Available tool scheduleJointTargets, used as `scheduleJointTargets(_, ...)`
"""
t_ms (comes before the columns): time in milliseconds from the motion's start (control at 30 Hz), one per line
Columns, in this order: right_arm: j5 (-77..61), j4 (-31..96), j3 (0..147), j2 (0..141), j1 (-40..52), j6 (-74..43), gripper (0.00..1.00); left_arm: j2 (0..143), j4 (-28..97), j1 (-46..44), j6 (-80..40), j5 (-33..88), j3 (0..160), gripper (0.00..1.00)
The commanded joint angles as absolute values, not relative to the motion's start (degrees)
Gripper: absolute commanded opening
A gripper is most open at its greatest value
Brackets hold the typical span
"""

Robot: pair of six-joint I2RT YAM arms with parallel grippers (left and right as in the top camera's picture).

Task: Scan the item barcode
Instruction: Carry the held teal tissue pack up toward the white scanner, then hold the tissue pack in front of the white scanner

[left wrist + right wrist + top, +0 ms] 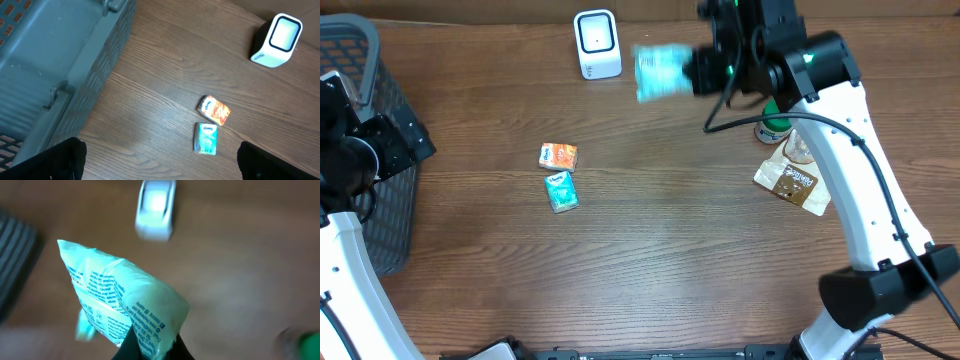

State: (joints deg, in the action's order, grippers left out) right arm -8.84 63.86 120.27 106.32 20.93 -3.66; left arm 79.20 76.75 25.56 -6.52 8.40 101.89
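My right gripper (692,72) is shut on a pale green printed packet (663,72), held in the air just right of the white barcode scanner (597,43) at the table's back. In the right wrist view the packet (120,300) sticks up from between the dark fingers of the gripper (152,347), with the scanner (156,209) blurred beyond it. My left gripper (160,165) stands open and empty over the table at the left. Only its two dark fingertips (60,160) show.
A grey basket (360,60) stands at the left edge, also in the left wrist view (50,50). An orange packet (558,156) and a teal packet (561,191) lie mid-table. A brown pouch (792,181) and a green-capped bottle (775,125) sit under the right arm.
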Motion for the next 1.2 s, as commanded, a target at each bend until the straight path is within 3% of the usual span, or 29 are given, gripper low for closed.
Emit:
scheduleJointTargets(0,9.08,59.70,127.00,110.67,24.51,-0.03,0.04,79.40,76.69,25.80,-7.31,8.97,102.37,0.99)
scheduleJointTargets(200,35.57,33.36,127.00,119.15,30.92,17.21,0.04,79.40,76.69,25.80,-7.31,8.97,102.37,1.00)
scheduleJointTargets(567,36.34,-0.93,126.93,136.11,31.88,54.87,0.04,79.40,76.69,25.80,-7.31,8.97,102.37,1.00)
scheduleJointTargets(833,27.94,-11.70,126.85,144.00,32.10,68.07,0.04,79.40,76.69,25.80,-7.31,8.97,102.37,0.99)
scheduleJointTargets(1167,26.87,-12.88,126.76,147.72,32.29,69.73,0.04,79.40,76.69,25.80,-7.31,8.97,102.37,1.00)
